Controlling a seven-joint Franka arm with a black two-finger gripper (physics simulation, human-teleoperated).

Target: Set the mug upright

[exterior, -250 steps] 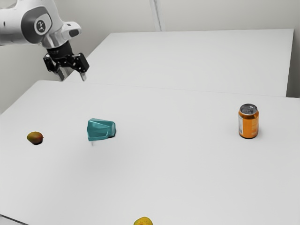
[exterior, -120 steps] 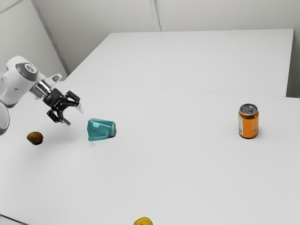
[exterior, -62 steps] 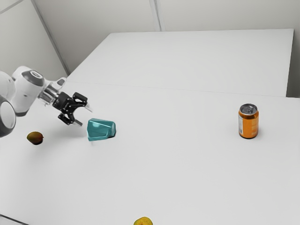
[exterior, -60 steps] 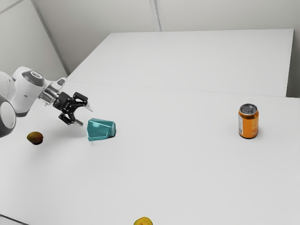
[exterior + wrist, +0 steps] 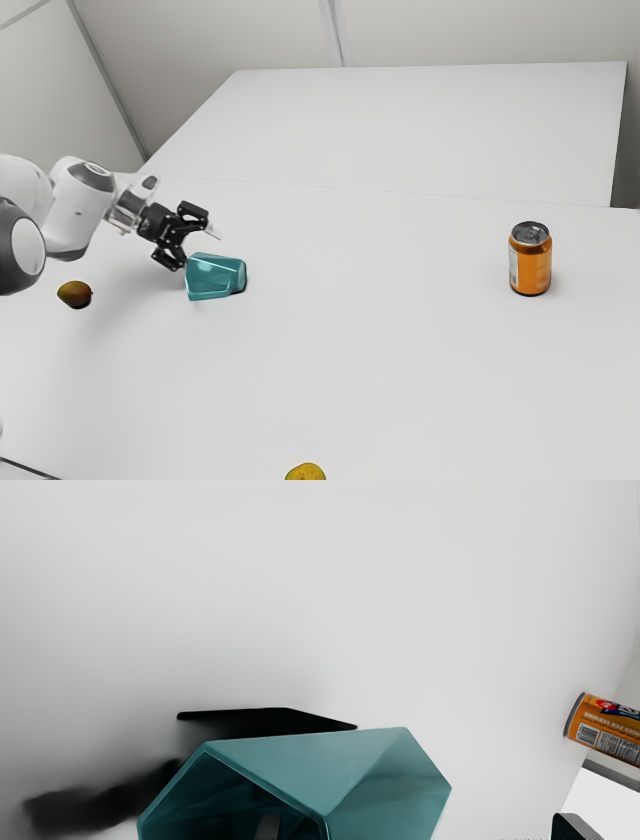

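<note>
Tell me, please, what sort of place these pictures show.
Probably a simulated test room for robot handling: a jointed robot arm reaches over a plain white table, where a teal mug lies on its side and an orange can stands upright.

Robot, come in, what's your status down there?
Gripper open, at the mug. Mug lying on its side, not yet upright. Orange can well off, out of the way.

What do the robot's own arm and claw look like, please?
The smooth, rounded white arm has dark grey caps at its joints and a silvery-grey section near the wrist. At its end is a black, angular two-finger claw, with a slender, pale tip visible on one finger. I can make out no cables.
</note>
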